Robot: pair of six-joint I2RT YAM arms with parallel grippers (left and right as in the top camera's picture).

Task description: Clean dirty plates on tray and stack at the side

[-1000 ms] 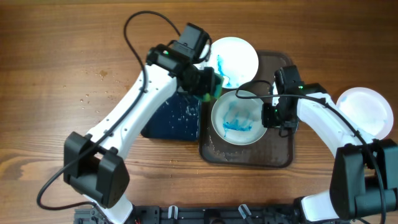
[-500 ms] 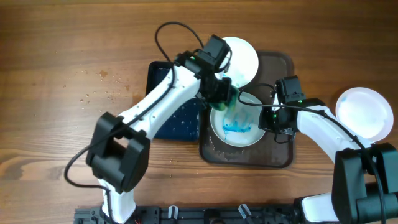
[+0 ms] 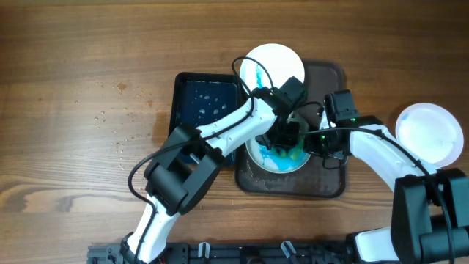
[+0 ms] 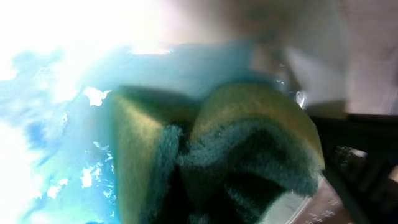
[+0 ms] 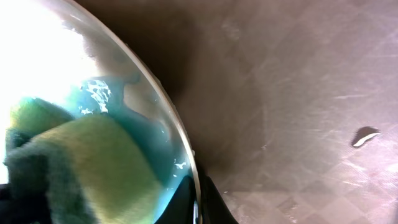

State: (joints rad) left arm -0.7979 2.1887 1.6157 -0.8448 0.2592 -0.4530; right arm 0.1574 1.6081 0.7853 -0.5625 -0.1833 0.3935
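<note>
- The left claw (image 3: 287,138) grips the sponge (image 4: 236,143), pressed into the front plate (image 3: 258,155) on the tray (image 3: 326,183); the plate is smeared blue.
- The right claw (image 3: 316,141) seemingly pinches that plate's rim.
- The rear plate (image 3: 275,62) is unwashed; one clean plate (image 3: 429,132) sits aside on the surface (image 3: 73,73).
</note>
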